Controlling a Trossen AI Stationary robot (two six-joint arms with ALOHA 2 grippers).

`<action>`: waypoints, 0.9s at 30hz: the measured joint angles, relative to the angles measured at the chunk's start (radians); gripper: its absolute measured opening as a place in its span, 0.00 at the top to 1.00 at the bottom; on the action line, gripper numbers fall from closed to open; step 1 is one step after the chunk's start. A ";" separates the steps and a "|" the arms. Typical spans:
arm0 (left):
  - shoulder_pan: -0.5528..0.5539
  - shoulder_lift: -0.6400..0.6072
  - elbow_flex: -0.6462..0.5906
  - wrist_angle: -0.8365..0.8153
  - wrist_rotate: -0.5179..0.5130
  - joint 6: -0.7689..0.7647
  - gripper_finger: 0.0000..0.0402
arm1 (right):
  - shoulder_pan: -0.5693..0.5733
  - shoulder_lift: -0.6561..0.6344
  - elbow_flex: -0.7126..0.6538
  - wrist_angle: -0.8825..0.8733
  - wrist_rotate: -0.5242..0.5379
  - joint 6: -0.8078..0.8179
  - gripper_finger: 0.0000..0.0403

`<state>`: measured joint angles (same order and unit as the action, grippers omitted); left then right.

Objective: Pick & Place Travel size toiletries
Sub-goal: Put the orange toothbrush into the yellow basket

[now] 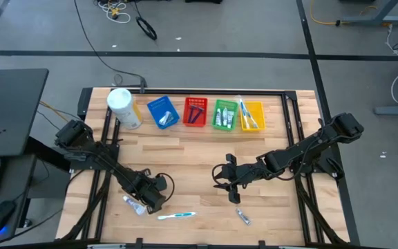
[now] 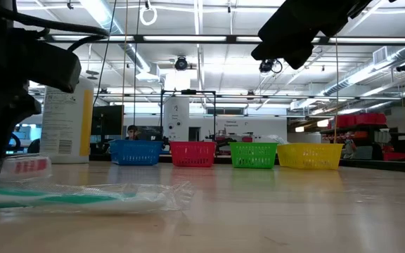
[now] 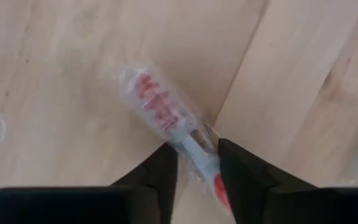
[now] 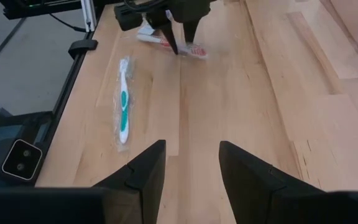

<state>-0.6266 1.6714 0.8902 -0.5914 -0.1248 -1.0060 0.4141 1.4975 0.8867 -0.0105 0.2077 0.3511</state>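
A red-and-white toothbrush (image 3: 166, 112) in a clear wrapper lies flat on the wood near the table's near left corner (image 1: 133, 204). My left gripper (image 1: 146, 198) stands over it, pointing down, closing on its thin neck. A teal-and-white wrapped toothbrush (image 1: 177, 216) lies flat just to the right of it, also seen in the right wrist view (image 4: 123, 106). A small white tube (image 1: 244, 216) lies near the near edge. My right gripper (image 1: 221, 178) hovers open above the table's middle, touching nothing. My left gripper is closing on the red-and-white toothbrush at its narrow neck (image 3: 194, 146), wrapper and all, between the two fingers (image 3: 166, 177). The fingers come from above, pointing down, and lie across the toothbrush. The toothbrush rests flat on the table.
Along the far edge stand a blue basket (image 1: 162, 112), a red basket (image 1: 195, 112), a green basket (image 1: 224, 114) and a yellow basket (image 1: 251, 115), each holding items. A large white canister (image 1: 124, 108) stands left of them. Bare wood lies between baskets and grippers.
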 joint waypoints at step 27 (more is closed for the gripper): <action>0.111 -0.004 0.372 0.105 -0.635 0.433 0.99 | -0.008 0.000 -0.128 0.306 0.167 -0.020 0.60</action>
<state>-0.5159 1.6678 1.2624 -0.4861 -0.7602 -0.5733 0.4064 1.4975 0.7590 0.2953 0.3744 0.3307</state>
